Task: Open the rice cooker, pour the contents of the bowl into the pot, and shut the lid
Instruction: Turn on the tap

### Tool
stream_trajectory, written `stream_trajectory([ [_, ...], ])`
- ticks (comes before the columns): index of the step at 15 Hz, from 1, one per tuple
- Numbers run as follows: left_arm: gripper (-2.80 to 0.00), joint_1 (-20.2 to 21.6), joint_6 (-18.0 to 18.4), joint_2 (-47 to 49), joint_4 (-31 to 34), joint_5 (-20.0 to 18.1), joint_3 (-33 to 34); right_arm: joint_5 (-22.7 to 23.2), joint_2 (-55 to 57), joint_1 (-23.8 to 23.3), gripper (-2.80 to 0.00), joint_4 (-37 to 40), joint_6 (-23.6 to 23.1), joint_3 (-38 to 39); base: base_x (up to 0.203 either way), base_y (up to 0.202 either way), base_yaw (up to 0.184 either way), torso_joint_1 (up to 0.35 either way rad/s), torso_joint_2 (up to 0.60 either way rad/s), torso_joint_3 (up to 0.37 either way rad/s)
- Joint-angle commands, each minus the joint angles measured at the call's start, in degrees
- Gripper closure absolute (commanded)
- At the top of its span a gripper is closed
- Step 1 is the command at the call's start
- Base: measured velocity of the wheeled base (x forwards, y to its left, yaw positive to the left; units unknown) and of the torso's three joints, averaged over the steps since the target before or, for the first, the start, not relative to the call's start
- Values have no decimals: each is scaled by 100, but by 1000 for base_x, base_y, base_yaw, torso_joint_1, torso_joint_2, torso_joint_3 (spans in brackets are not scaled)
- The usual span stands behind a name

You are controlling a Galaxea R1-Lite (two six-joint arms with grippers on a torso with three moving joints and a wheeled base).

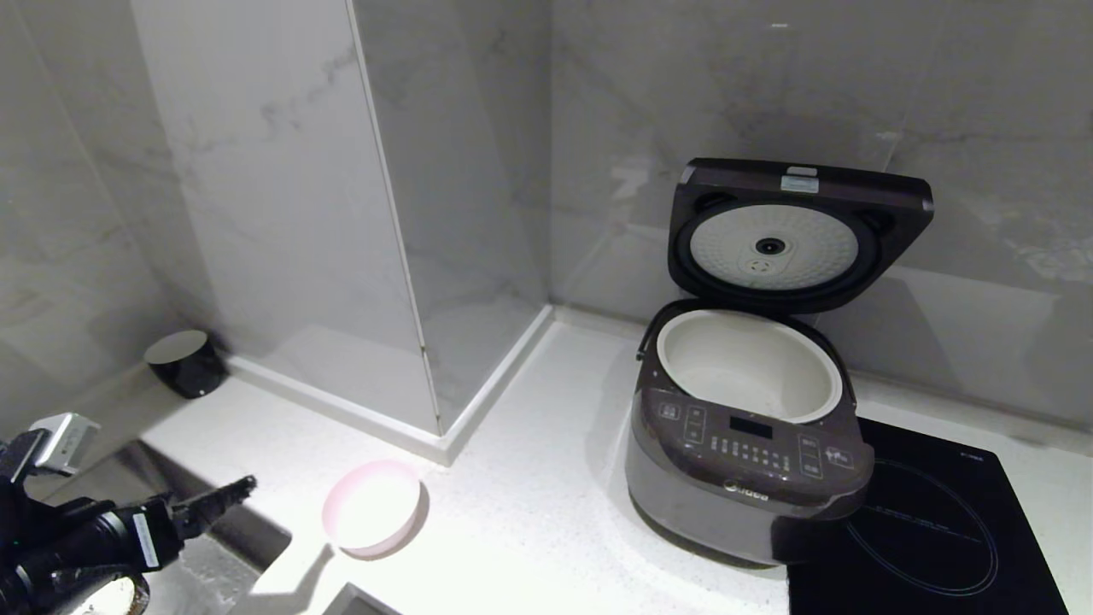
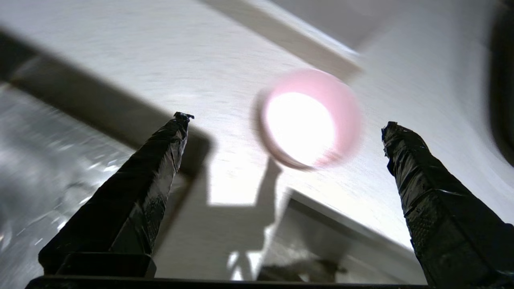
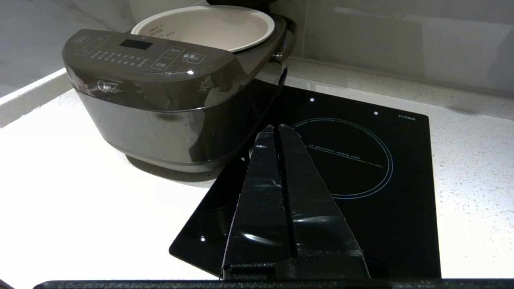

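The rice cooker (image 1: 743, 487) stands on the white counter at the right with its lid (image 1: 888, 205) swung up, white dimpled disc facing me. The cream-white pot (image 1: 683, 350) sits in it and looks empty. The pale pink bowl (image 1: 373, 506) rests on the counter to the cooker's left. Glare hides the contents inside it. My left gripper (image 1: 243, 489) hovers at the lower left over the sink edge, open and empty, apart from the bowl (image 2: 345, 104), which lies ahead between its spread fingers. My right gripper (image 3: 275, 127) is shut and empty above the hob, beside the cooker (image 3: 160, 116).
A flat black hob (image 1: 931, 530) lies right of the cooker. A sink (image 1: 213, 555) drops away at the lower left. A black round container (image 1: 186, 363) sits at the back left. A tiled pillar (image 1: 341, 213) juts out behind the bowl.
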Motion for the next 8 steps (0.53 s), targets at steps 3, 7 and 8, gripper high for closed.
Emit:
stream_trajectory([
  [3,-280,-791,-35,-1212,10,27,396,1,0,0,0,0,-2,0,0,0,0,0,0,0],
  [7,-280,-814,-6,-1436,175,310,437,1,0,0,0,0,-2,0,0,0,0,0,0,0],
  [8,-280,-814,-6,-1451,183,308,437,1,0,0,0,0,-2,0,0,0,0,0,0,0],
])
